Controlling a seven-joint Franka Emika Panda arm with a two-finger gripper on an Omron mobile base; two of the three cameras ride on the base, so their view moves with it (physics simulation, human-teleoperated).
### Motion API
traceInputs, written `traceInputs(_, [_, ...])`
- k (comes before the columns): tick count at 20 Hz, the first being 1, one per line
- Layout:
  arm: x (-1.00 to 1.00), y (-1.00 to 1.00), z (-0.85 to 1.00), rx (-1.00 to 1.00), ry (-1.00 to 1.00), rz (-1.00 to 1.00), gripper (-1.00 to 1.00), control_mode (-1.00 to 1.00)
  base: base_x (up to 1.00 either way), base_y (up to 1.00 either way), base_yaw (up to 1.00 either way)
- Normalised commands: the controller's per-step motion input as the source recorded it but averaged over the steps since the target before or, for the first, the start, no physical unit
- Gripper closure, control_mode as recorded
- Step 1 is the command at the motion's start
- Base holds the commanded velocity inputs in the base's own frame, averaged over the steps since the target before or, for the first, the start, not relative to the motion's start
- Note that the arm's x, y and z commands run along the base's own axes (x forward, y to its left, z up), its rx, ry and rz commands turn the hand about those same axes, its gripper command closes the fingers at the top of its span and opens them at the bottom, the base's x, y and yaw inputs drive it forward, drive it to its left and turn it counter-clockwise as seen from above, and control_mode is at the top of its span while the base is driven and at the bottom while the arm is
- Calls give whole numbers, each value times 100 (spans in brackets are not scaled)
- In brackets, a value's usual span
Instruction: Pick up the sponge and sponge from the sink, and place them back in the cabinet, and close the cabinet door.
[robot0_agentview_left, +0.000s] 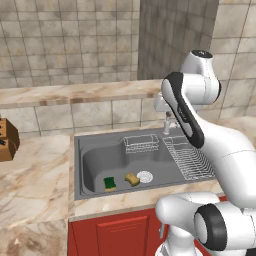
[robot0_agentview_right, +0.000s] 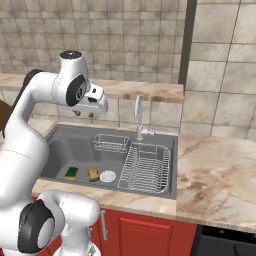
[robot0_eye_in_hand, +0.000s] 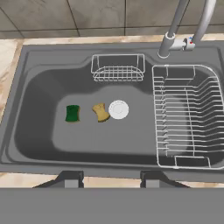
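- Left base view: the white arm comes up from the lower right, bends at a dark elbow and reaches forward over the grey metal sink (robot0_agentview_left: 87, 150) set into the beige marble counter (robot0_agentview_left: 35, 180). The hand itself is mostly tucked behind the forearm here. Down in the basin there's a green-topped sponge with a yellow layer (robot0_agentview_left: 110, 184) and, just beside it, a tan-yellow sponge (robot0_agentview_left: 132, 179) right next to the round white drain (robot0_agentview_left: 144, 176). The two sponges sit close but apart. A wire rack (robot0_agentview_left: 141, 143) hangs at the back wall of the basin.
- Right base view: the arm arcs up from the lower left, and the wrist hangs the claw (robot0_agentview_right: 83, 114) pointing down, high above the sink's back-left corner, well apart from the sponges. The fingers look small and are spread wide apart, holding nothing.
- Hand view: looking straight down into the basin, both sponges lie flat on the floor left of the drain. The chrome tap (robot0_eye_in_hand: 175, 30) stands at the top, with a wire dish drainer (robot0_eye_in_hand: 188, 118) on the right.
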Motion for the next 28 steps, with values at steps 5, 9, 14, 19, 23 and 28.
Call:
traceInputs(5, [0, -1, -2, 0, 0, 3, -100, -100, 0, 0, 0])
traceInputs(9, [1, 0, -6, 0, 0, 4, -100, -100, 0, 0, 0])
traceInputs(14, [31, 0, -24, 0, 1, 4, -100, -100, 0, 0, 0])
traceInputs(19, [21, 0, -24, 0, 0, 2, -100, -100, 0, 0, 0])
traceInputs(23, [39, 6, -21, -2, 1, 0, -100, -100, 0, 0, 0])
traceInputs(28, [39, 16, -25, -5, 1, 0, -100, -100, 0, 0, 0])
